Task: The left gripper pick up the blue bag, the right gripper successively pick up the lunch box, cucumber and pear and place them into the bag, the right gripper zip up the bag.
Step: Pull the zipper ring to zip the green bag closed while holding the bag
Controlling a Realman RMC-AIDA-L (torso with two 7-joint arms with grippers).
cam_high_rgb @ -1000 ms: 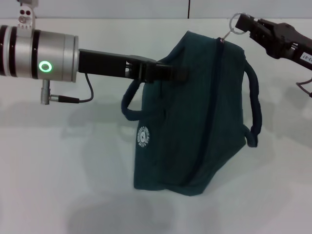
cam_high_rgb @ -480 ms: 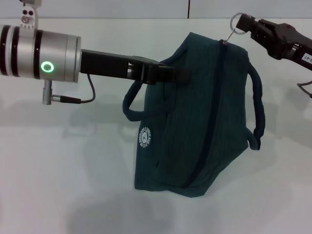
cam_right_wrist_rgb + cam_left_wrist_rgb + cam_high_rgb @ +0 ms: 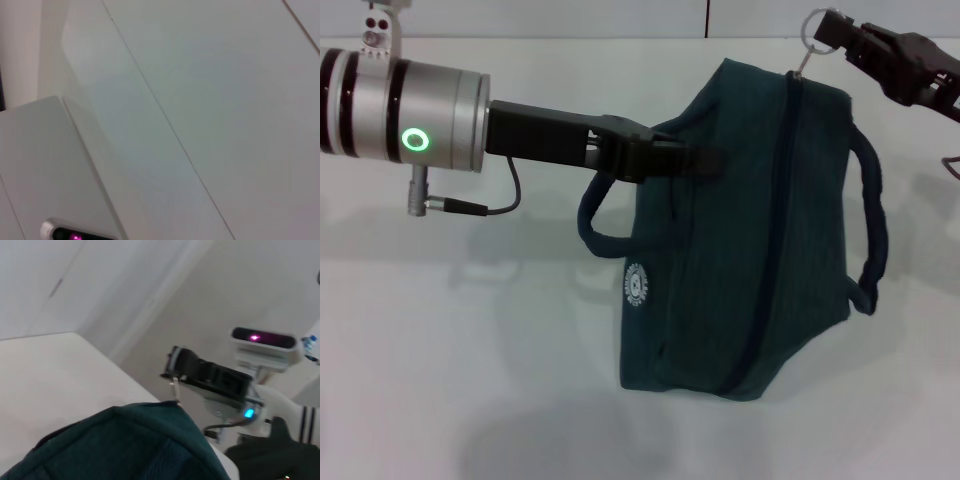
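Centre frame: soft, loaded blue bag [image 3: 740, 240] hangs sagging from the left gripper [image 3: 705, 160], clamped on its upper edge, while the right gripper [image 3: 835, 30], upper right, pinches the ring zip pull [image 3: 817, 27], the sensible hold.

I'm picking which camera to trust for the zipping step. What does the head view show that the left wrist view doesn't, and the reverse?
Only the head view shows the left gripper shut on the blue bag near its top edge, both loop handles, the white logo, the zip line closed along the bag, and the table below.

Of the two, only the left wrist view shows a sensor head with a pink light beyond the bag.

Both show the bag's top and the right gripper holding the ring zip pull at its upper corner.
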